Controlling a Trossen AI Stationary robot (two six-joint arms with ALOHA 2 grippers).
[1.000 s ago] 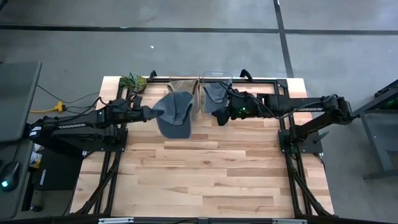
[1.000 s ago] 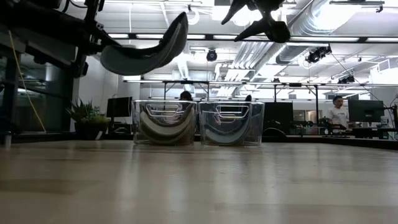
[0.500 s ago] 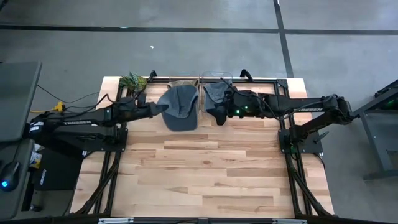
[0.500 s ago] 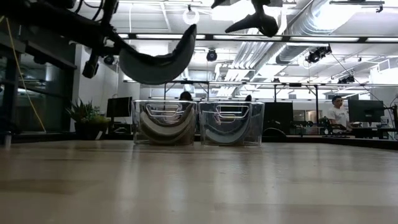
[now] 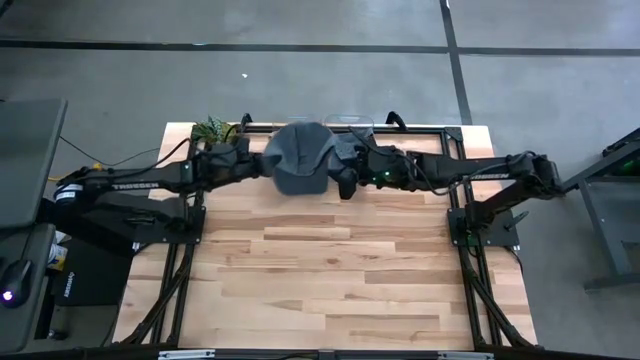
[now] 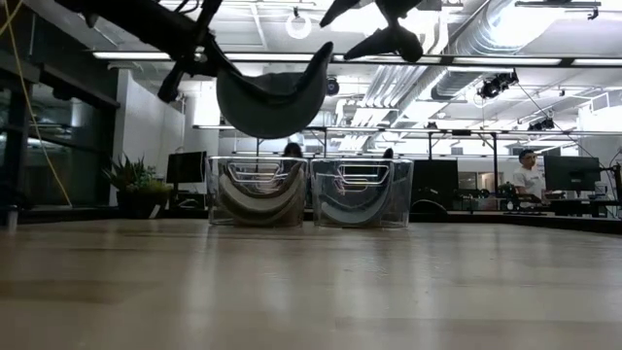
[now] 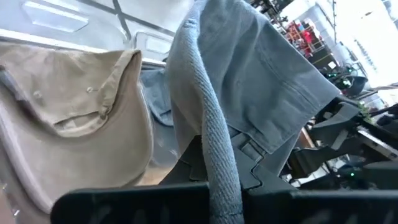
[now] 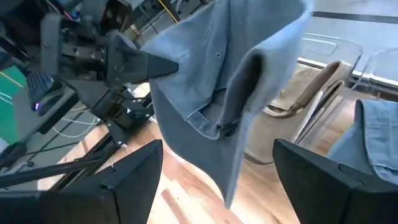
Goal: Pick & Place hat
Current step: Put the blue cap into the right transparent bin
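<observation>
Overhead, the left gripper [image 5: 262,166] pinches the gray hat [image 5: 298,158] by the side edge of its crown, holding it above the two clear bins [image 5: 345,121] at the table's [image 5: 330,270] far edge. Level with the table, the hat [image 6: 272,97] hangs over the left bin [image 6: 258,192], already holding a tan hat [image 6: 255,199]. Beside it, the right gripper [image 6: 381,24] hovers with fingers spread, empty.

Hat [image 5: 298,158] above two bins [image 6: 309,192] — table's [image 5: 330,270] far edge; plant [image 5: 213,130] left.
</observation>
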